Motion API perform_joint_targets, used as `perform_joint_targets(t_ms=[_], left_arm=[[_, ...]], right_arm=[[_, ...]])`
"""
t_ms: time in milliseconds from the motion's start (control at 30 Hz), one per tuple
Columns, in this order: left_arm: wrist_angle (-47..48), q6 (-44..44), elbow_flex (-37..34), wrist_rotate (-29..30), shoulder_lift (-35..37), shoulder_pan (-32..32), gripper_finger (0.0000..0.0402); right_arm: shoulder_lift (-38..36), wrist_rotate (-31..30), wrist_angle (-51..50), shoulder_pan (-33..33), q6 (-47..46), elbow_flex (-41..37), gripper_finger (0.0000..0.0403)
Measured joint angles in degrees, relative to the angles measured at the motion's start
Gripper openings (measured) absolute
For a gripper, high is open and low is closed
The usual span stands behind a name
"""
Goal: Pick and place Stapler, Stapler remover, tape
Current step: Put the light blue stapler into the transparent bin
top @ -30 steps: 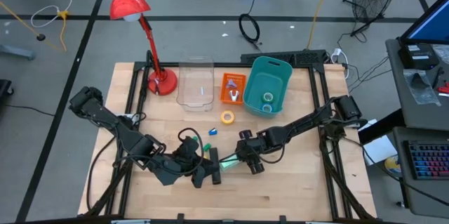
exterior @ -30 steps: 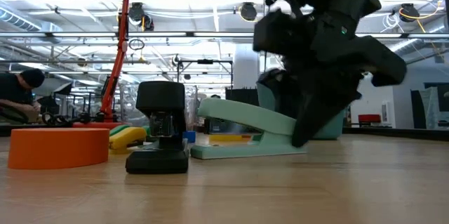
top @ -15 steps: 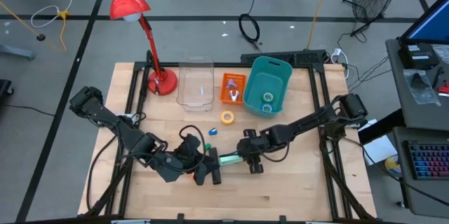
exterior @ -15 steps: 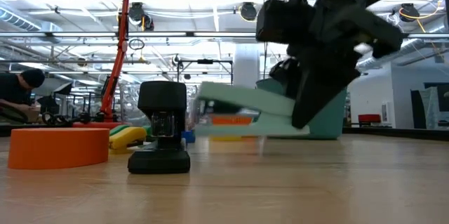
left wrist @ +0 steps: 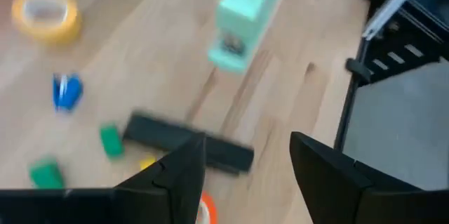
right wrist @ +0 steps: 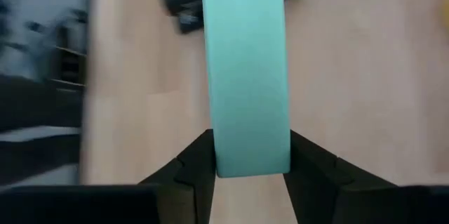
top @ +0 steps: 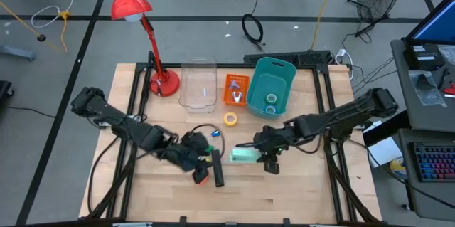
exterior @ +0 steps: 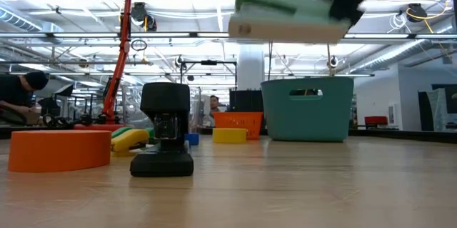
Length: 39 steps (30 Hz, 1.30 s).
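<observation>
My right gripper point(top: 261, 151) is shut on the mint-green stapler point(top: 244, 155), which hangs high above the table in the low view point(exterior: 285, 18). My left gripper point(top: 201, 172) is open and well above the table's near middle, touching nothing. Beside it lies a long black object point(top: 218, 169), which also shows ahead of the fingers in the left wrist view point(left wrist: 188, 142). A yellow tape roll point(top: 230, 119) lies flat on the table. An orange roll point(exterior: 61, 149) lies flat too. Another ring point(top: 271, 99) sits in the teal bin point(top: 260, 77). My right gripper pinches the stapler's end point(right wrist: 249, 150) nearest the table's right edge between its two fingers point(right wrist: 193, 171), one on each long side. The fingers come steeply down from the table's right onto the stapler. It is lifted clear and nearly level, reaching toward the table's left.
An orange basket point(top: 236, 89) and a clear container point(top: 198, 83) stand left of the bin at the far edge, with the red lamp's base point(top: 164, 83) left of them. Small blue point(left wrist: 66, 90) and green point(left wrist: 110, 140) blocks lie near my left gripper. Bare wood runs along the near edge.
My right gripper has lifted the stapler from the table, where it lay flat, to well above it, and carried it a little toward the table's right. The stapler stays nearly level in the hold. The black object has not moved.
</observation>
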State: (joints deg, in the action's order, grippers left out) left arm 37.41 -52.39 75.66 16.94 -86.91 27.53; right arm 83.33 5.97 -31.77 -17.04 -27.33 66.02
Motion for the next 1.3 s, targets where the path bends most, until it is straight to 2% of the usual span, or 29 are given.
perform_joint_targets(t_ms=[167, 300, 533, 700, 967, 1300], left_arm=[[-6.2, 15.0, 1.9, -7.5, -0.8, -7.9, 0.0209], [-5.7, 22.4, 6.0, -15.2, -3.2, -14.3, 0.0209], [-4.6, 28.0, 14.1, -33.4, -11.9, -19.4, 0.0210], [-2.5, 30.1, 19.5, -39.8, -18.6, -19.8, 0.0210], [-2.6, 32.0, 22.6, -42.9, -22.5, -19.9, 0.0210], [0.7, 35.7, 22.6, -37.3, -22.9, -20.2, 0.0210]], right_arm=[[-1.2, 4.3, -0.1, -1.4, -9.0, 0.0, 0.0129], [-1.2, 4.5, -0.2, -2.4, -12.2, 0.0, 0.0129], [-1.2, 4.5, 0.1, -2.6, -15.1, 0.0, 0.0128], [-1.2, 4.5, 0.1, -2.6, -15.5, 0.0, 0.0128], [-1.2, 4.6, 0.5, -2.6, -15.6, 0.0, 0.0128], [-1.2, 4.6, 0.8, -2.6, -16.0, 0.0, 0.0128]])
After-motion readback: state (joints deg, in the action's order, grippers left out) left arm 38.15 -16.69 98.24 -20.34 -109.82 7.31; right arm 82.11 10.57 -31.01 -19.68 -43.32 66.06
